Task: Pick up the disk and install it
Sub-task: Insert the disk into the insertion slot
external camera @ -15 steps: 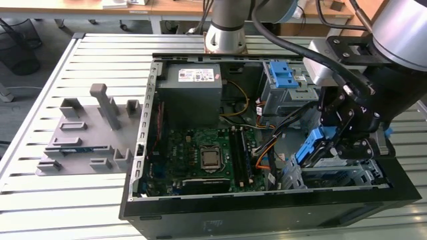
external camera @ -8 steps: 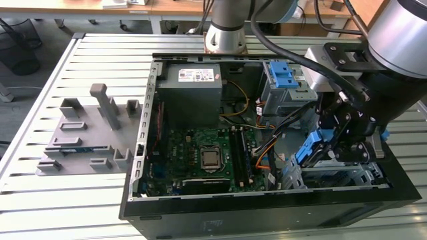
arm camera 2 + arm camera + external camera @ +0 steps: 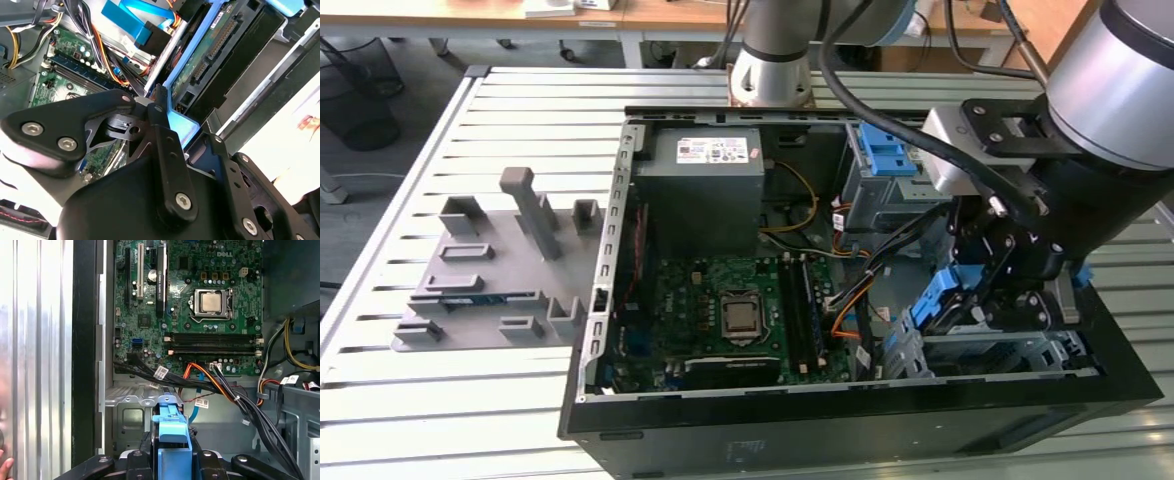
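Note:
The disk (image 3: 938, 300) hangs on edge with its blue carrier rail showing, low in the drive bay at the open computer case's corner on the exterior view's right. My gripper (image 3: 977, 292) is part open around it from above. In the second wrist view the disk (image 3: 207, 57) shows its green circuit board and connector, with a blue rail beside it, and a black finger (image 3: 165, 145) is close to the blue carrier. In the first wrist view the blue carrier (image 3: 172, 437) sits between the gripper's (image 3: 172, 457) black fingers, above the grey bay floor.
The open case (image 3: 607, 300) holds a green motherboard (image 3: 734, 310), a grey power-supply box (image 3: 707, 190) and another blue carrier (image 3: 887, 160) in an upper bay. Black and orange cables (image 3: 225, 385) run next to the bay. A grey fixture (image 3: 494, 270) lies on the slatted table. A fingertip (image 3: 4, 467) shows at one edge.

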Available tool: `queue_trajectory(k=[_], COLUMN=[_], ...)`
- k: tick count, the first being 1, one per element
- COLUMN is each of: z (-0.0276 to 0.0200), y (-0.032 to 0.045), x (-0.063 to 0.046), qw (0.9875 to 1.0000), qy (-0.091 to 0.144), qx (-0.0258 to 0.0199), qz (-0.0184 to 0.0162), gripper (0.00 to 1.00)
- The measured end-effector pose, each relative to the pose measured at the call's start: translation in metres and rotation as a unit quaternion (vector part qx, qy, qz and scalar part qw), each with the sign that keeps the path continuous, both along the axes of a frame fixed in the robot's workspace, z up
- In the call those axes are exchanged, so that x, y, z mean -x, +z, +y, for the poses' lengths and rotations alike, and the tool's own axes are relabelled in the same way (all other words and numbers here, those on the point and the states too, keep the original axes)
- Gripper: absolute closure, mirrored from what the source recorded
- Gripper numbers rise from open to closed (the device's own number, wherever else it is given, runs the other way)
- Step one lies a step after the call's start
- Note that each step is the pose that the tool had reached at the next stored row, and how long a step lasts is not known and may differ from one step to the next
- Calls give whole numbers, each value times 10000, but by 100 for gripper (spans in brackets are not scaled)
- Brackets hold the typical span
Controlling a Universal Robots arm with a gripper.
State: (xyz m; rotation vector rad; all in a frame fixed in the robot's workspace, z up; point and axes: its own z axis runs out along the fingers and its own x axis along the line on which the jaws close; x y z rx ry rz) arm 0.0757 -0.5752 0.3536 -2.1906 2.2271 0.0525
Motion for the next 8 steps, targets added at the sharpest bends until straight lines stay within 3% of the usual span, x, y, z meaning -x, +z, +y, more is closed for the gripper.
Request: queue_trajectory(k=[8], z=[-2], y=[-57], x=[0], qw=[10000], qy=[0], qx=[-14], qz=[0], gripper=[64])
